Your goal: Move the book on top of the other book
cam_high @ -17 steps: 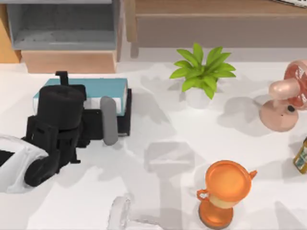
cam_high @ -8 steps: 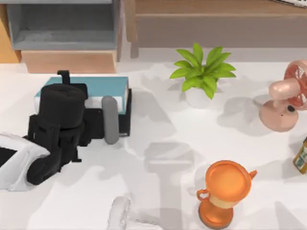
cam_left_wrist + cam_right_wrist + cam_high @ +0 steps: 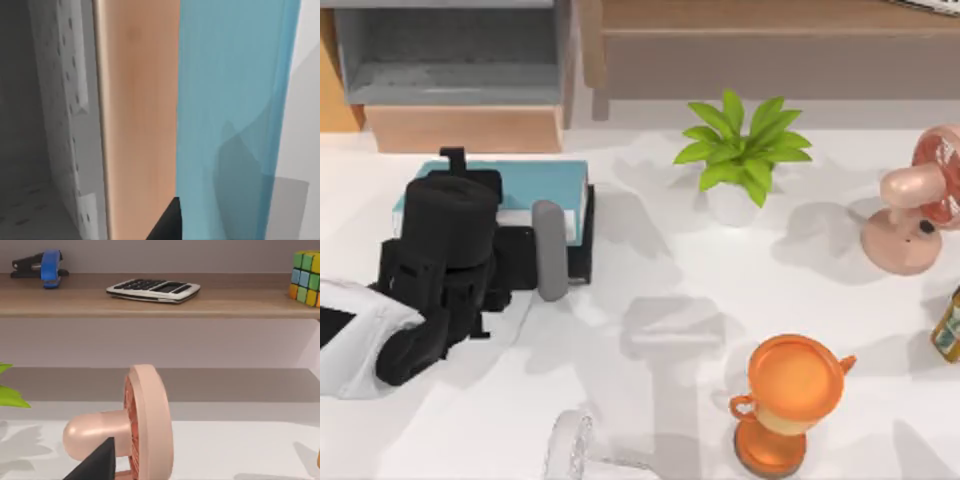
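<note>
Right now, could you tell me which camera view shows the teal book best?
The top view: the teal book lies flat on the black book, partly under the left arm. The left wrist view shows a close strip of its cover; the right wrist view faces the pink fan.

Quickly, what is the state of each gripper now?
Left gripper: over the teal-blue book, fingers cannot be told.
Right gripper: cannot be told.

Open white tabletop (image 3: 650,300) runs down the middle. A leafy green potted plant (image 3: 740,150) stands at the back, a pink desk fan (image 3: 920,215) blocks the right side, and an orange trophy cup (image 3: 790,400) crowds the near right. A grey open-fronted cabinet (image 3: 450,60) walls the back left.
</note>
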Tool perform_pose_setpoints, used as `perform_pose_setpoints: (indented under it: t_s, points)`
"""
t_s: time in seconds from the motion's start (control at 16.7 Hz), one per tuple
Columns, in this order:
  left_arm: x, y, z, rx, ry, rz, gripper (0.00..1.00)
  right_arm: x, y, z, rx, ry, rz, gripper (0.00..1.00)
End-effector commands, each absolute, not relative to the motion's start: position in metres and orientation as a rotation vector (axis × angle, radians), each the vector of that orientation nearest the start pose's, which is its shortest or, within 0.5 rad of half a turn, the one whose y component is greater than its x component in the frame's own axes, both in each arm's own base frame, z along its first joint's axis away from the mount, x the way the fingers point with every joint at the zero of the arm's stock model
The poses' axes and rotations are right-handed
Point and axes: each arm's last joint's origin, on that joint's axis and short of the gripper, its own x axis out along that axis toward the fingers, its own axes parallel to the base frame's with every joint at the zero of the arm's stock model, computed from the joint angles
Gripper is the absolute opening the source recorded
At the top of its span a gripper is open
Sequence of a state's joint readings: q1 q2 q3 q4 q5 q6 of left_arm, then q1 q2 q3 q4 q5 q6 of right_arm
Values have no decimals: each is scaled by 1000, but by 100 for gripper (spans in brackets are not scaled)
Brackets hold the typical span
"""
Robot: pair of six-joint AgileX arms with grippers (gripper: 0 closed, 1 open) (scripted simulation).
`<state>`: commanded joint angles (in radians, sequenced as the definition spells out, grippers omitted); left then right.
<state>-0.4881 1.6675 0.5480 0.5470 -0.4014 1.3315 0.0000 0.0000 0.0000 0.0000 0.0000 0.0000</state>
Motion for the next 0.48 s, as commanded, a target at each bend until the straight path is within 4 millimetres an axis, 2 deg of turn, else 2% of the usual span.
perform_pose_setpoints:
  t_s: [0.12, 0.48]
  points:
    - [264, -126, 115, 1534, 405, -419, 98, 106, -1, 160, 0, 0, 0, 100]
    - [264, -126, 115, 1534, 405, -419, 100, 106, -1, 160, 0, 0, 0, 100]
